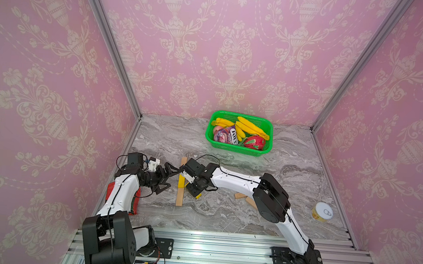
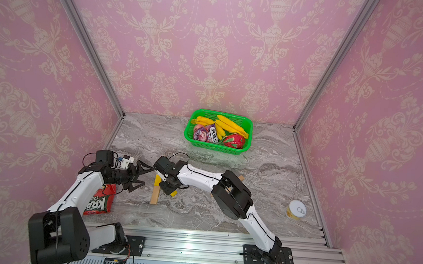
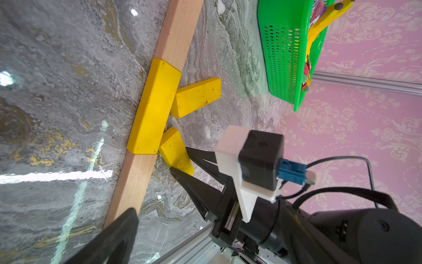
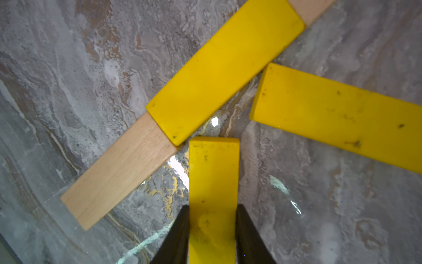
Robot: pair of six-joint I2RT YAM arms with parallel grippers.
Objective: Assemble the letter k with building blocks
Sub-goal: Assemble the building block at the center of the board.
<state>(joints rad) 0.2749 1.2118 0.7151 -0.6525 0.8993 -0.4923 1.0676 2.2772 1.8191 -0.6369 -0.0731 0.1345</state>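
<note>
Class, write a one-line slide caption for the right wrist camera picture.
Right gripper grips a yellow block, its end at the yellow-and-wood stem, beside the other slanted yellow block.

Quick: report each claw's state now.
Left claw: open, holding nothing.
Right claw: closed on a yellow block.
</note>
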